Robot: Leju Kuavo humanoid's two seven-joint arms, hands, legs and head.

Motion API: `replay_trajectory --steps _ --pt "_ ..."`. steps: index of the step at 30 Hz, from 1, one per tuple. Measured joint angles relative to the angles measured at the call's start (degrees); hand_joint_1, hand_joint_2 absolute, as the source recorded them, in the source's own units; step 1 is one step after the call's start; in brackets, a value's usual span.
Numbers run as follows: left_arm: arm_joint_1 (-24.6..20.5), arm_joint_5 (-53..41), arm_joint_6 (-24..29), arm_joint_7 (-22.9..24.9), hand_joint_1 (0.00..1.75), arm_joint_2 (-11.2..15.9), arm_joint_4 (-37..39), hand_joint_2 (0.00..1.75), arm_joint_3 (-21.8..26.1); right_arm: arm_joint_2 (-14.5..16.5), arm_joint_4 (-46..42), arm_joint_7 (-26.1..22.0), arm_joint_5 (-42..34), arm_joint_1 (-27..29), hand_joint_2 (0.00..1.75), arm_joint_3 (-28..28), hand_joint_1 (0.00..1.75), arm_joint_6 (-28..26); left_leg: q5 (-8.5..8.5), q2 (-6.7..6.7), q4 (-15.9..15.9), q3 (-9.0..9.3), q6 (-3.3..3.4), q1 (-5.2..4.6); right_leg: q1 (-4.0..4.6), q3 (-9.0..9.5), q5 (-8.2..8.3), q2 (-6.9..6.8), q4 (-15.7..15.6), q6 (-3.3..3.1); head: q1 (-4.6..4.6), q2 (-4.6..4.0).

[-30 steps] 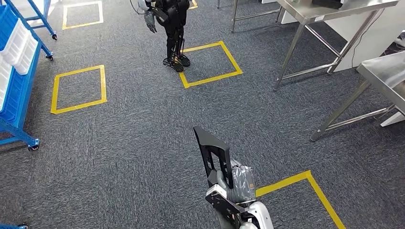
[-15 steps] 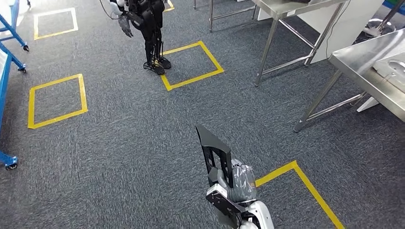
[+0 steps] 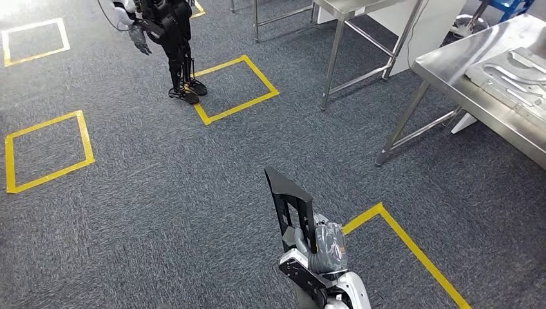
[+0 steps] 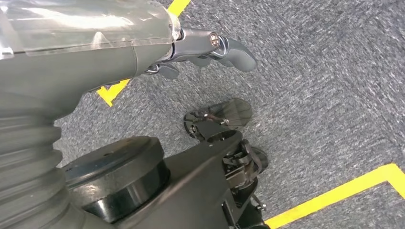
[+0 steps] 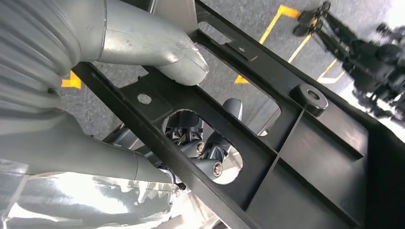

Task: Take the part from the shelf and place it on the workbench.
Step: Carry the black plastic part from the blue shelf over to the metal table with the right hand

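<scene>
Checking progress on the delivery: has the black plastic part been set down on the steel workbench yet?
No: the right robot hand holds the black plastic part upright above the grey carpet, apart from the steel workbench.

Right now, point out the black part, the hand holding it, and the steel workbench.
black part (image 3: 291, 205): head view, on its slotted upper panel.
right hand (image 3: 320, 250): head view, on the grey cover behind the part.
steel workbench (image 3: 465, 72): head view, on bare tabletop near its front edge.
</scene>
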Motion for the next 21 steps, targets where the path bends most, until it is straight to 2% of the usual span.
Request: replay_trajectory --steps 2,4,6,8,9,10,11,13,14,15,16,18,20,21 --pt "-0.03 -0.08 0.00 -0.01 0.00 -0.01 -0.01 1.75 0.01 -0.01 -0.17 0.03 0.07 0.08 1.75 -0.03 1.75 -0.04 -0.08 0.61 0.01 0.11 -0.61 -0.03 0.18 -0.12 0.06 0.79 -0.22 -0.60 -0.01 0.00" --pt "-0.09 -0.25 0.00 -0.03 0.00 -0.02 -0.01 1.75 0.01 -0.01 -0.35 0.04 0.16 0.18 1.75 -0.08 1.75 -0.07 -1.03 0.17 0.97 -0.14 -1.24 0.19 0.04 -0.04 0.37 1.53 -0.59 -1.26 -0.01 0.00" --pt "-0.10 -0.39 0.00 -0.01 0.00 -0.01 -0.01 1.75 -0.01 0.04 -0.57 0.04 0.28 0.23 1.75 -0.11 1.75 -0.12 -4.14 -1.50 5.85 -2.17 -1.70 0.41 -0.20 0.05 0.65 2.21 -0.87 -1.76 -0.01 0.00" --pt "0.01 -0.48 0.00 0.07 0.00 -0.02 0.00 1.75 -0.01 0.09 -0.65 0.04 0.34 0.32 1.75 -0.15 1.75 -0.14 -7.60 -2.57 13.54 -5.60 -1.99 0.50 -0.19 -0.01 0.72 3.02 -0.84 -1.94 -0.01 0.00" --pt "0.09 -0.53 0.00 0.13 0.00 -0.02 0.00 1.75 -0.01 0.09 -0.65 0.05 0.35 0.42 1.75 -0.17 1.75 -0.14 -8.19 -2.72 16.09 -6.80 -2.06 0.52 -0.18 -0.01 0.73 3.51 -0.80 -1.95 -0.01 0.00" --pt "0.14 -0.57 0.00 0.17 0.00 -0.03 0.00 1.75 -0.01 0.09 -0.65 0.07 0.35 0.49 1.75 -0.19 1.75 -0.14 -7.73 -2.78 16.71 -7.15 -2.05 0.53 -0.17 0.01 0.73 4.03 -0.75 -1.95 -0.01 0.00" --pt "0.16 -0.61 0.00 0.20 0.00 -0.03 0.00 1.75 -0.01 0.09 -0.65 0.08 0.35 0.54 1.75 -0.20 1.75 -0.14 -6.15 -2.87 14.93 -6.40 -1.97 0.55 -0.17 0.06 0.72 4.58 -0.68 -1.93 -0.01 0.00" --pt "0.12 -0.62 0.03 0.22 0.00 -0.02 0.00 1.75 -0.01 0.11 -0.66 0.08 0.35 0.55 1.75 -0.20 1.75 -0.14 -2.06 -3.95 7.17 -2.94 -1.58 0.58 -0.15 0.11 0.68 5.64 -0.48 -1.75 -0.01 0.00" --pt "0.10 -0.62 0.05 0.22 0.00 -0.01 0.00 1.75 -0.01 0.12 -0.67 0.09 0.35 0.54 1.75 -0.20 1.75 -0.14 -0.76 -4.74 3.57 -1.37 -1.36 0.58 -0.10 0.01 0.67 6.15 -0.35 -1.54 -0.01 0.00" --pt "0.10 -0.63 0.09 0.24 0.00 -0.02 0.00 1.75 -0.01 0.14 -0.70 0.09 0.35 0.54 1.75 -0.21 1.75 -0.14 -0.20 -5.37 1.39 -0.44 -1.15 0.54 -0.09 -0.17 0.73 6.56 -0.28 -1.22 -0.01 0.00" --pt "0.11 -0.67 0.13 0.26 0.00 -0.02 0.00 1.75 -0.01 0.15 -0.73 0.10 0.35 0.56 1.75 -0.21 1.75 -0.14 -0.26 -5.76 0.58 -0.15 -0.94 0.47 -0.10 -0.38 0.85 6.91 -0.29 -0.87 -0.01 0.00" --pt "0.14 -0.85 0.21 0.26 0.00 -0.08 -0.01 1.75 0.01 0.15 -0.80 0.11 0.35 0.68 1.75 -0.26 1.75 -0.14 0.04 -5.24 0.21 -0.18 -0.33 0.47 -0.21 -0.68 1.10 7.27 -0.43 -0.13 -0.01 0.00" --pt "0.12 -1.09 0.30 0.11 0.00 -0.23 -0.02 1.75 0.02 0.13 -0.97 0.13 0.34 0.82 1.75 -0.40 1.75 -0.14 0.57 -4.45 -0.37 -0.16 0.62 0.63 -0.13 -1.38 -0.04 5.63 0.97 0.36 -0.01 0.00" --pt "0.13 -1.19 0.33 0.04 0.00 -0.34 -0.02 1.75 0.03 0.11 -1.08 0.15 0.33 0.83 1.75 -0.47 1.75 -0.14 0.78 -3.99 -0.63 -0.16 1.01 0.71 -0.08 -2.39 -1.57 4.48 3.25 0.50 0.00 0.00"
